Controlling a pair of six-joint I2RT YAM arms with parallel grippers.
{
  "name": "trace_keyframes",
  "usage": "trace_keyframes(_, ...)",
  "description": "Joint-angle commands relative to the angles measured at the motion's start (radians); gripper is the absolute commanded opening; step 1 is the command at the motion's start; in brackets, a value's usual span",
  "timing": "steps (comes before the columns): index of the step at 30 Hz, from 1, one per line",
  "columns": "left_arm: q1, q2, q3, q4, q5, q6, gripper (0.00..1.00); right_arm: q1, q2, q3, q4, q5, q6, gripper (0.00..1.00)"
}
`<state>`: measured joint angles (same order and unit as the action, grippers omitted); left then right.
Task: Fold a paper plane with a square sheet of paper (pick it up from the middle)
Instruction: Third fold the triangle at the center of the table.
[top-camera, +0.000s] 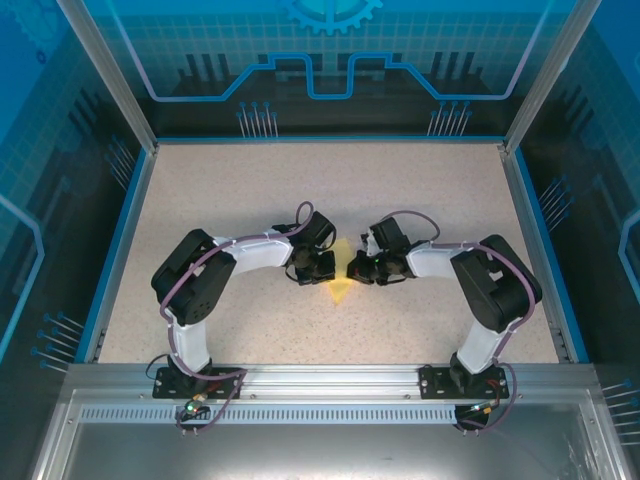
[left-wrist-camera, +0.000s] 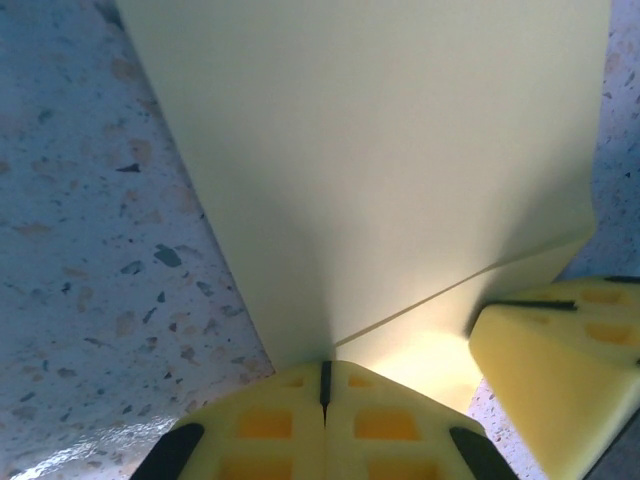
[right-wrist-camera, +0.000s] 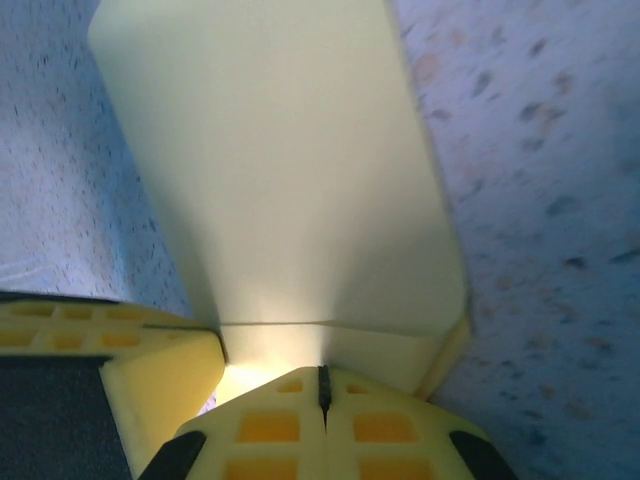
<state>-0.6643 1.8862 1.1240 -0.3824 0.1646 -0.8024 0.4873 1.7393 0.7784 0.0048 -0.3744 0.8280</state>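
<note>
Top external shows me both arms meeting at the middle of the desk (top-camera: 250, 190), with the left pincer (top-camera: 322, 266) and right pincer (top-camera: 358, 267) almost tip to tip and the pale-yellow sheet of paper (top-camera: 340, 288) between and just under them. On the left wrist view, the left pincer is pressed together on a folded edge of the sheet, which fans away over the speckled surface, the right pincer just beside it. On the right wrist view, the right pincer is likewise clamped on the paper's near edge, a crease running just ahead of its tips.
</note>
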Motion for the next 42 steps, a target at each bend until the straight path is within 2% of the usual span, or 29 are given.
trace_keyframes(1, 0.002, 0.068, -0.044, -0.133, -0.099, 0.029, 0.0, -0.07, 0.016, -0.016, -0.02, 0.108, 0.077, 0.03)
trace_keyframes(5, 0.0, 0.073, -0.05, -0.127, -0.097, 0.029, 0.0, -0.111, 0.017, 0.019, -0.082, 0.162, 0.083, 0.02)
trace_keyframes(9, 0.001, 0.068, -0.052, -0.125, -0.097, 0.031, 0.0, -0.128, -0.025, 0.034, -0.096, 0.163, 0.053, 0.02)
trace_keyframes(14, 0.001, 0.065, -0.046, -0.125, -0.097, 0.03, 0.0, -0.092, -0.087, 0.021, -0.031, 0.065, -0.009, 0.03)
trace_keyframes(18, 0.001, 0.067, -0.044, -0.127, -0.099, 0.031, 0.0, -0.037, -0.04, 0.052, -0.014, -0.015, -0.029, 0.03)
trace_keyframes(21, 0.001, 0.067, -0.044, -0.127, -0.102, 0.027, 0.0, -0.012, 0.008, 0.073, -0.01, -0.027, -0.02, 0.02)
trace_keyframes(27, 0.001, 0.07, -0.046, -0.125, -0.102, 0.026, 0.0, -0.025, 0.069, 0.095, -0.075, 0.024, -0.019, 0.02)
trace_keyframes(31, 0.001, 0.071, -0.05, -0.119, -0.103, 0.026, 0.0, -0.079, 0.073, 0.079, -0.13, 0.084, -0.036, 0.02)
trace_keyframes(37, 0.0, 0.07, -0.049, -0.116, -0.102, 0.029, 0.0, -0.169, -0.031, 0.043, -0.188, 0.132, -0.071, 0.02)
trace_keyframes(42, 0.0, 0.067, -0.047, -0.109, -0.103, 0.029, 0.0, -0.155, -0.176, 0.01, -0.203, 0.091, -0.069, 0.02)
